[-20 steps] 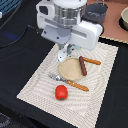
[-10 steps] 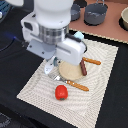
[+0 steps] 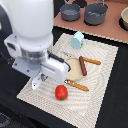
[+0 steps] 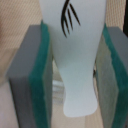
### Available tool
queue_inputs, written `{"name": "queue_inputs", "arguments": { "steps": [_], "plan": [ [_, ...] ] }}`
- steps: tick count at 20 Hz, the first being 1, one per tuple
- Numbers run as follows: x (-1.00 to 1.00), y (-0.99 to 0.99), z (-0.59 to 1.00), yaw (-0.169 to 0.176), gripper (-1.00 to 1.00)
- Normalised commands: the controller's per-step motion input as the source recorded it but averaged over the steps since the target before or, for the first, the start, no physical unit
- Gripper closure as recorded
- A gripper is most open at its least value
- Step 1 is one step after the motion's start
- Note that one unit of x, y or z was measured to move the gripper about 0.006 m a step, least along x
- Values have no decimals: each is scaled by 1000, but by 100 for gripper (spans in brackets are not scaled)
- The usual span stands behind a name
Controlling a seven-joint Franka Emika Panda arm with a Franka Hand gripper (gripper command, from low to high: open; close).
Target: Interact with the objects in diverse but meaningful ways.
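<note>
Left half of the exterior view filled by the white arm [image 3: 32,35], the gripper's tips showing below its body. Below it, at lower centre, a round red tomato [image 3: 61,92] lying on the striped pale mat [image 3: 102,85], apart from everything else. Just right of the tomato, an orange-handled utensil [image 3: 76,85] lying slantwise along the lower edge of the tan round plate [image 3: 73,68]. Across the right part of that plate, a dark brown sausage [image 3: 82,65], standing nearly upright in the frame. Beside it, a second orange-handled piece [image 3: 91,61] pointing toward the right. Above the plate, near the mat's upper edge, a pale-blue-and-white milk carton [image 3: 77,39], well apart from the plate. At the top of the frame, on a tan board, two grey pots [image 3: 70,12] side by side, the second pot [image 3: 95,14] to the right. Dark counter [image 3: 117,117] around the mat.

In the wrist view, gripper [image 4: 75,65] with jaws clamped on a white spatula-like piece [image 4: 75,55]: green pads [image 4: 40,75] pressed against both of its sides, grey finger bodies outside them. A black brush-like mark [image 4: 69,20] printed on the piece's upper part. Pale striped fabric visible in the corners behind. Whether the piece rests on the mat or hangs above it, cannot tell.
</note>
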Motion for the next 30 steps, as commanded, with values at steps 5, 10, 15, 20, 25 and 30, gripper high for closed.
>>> {"name": "queue_inputs", "arguments": {
  "steps": [5, 10, 15, 20, 25, 30],
  "plan": [
    [-89, -110, -317, 60, 100],
    [-5, 22, 310, 33, -100],
    [0, 219, 1000, 60, -100],
    [173, 218, 949, 56, -100],
    [845, 544, 847, 21, -100],
    [917, 473, 251, -24, -100]
  ]
}}
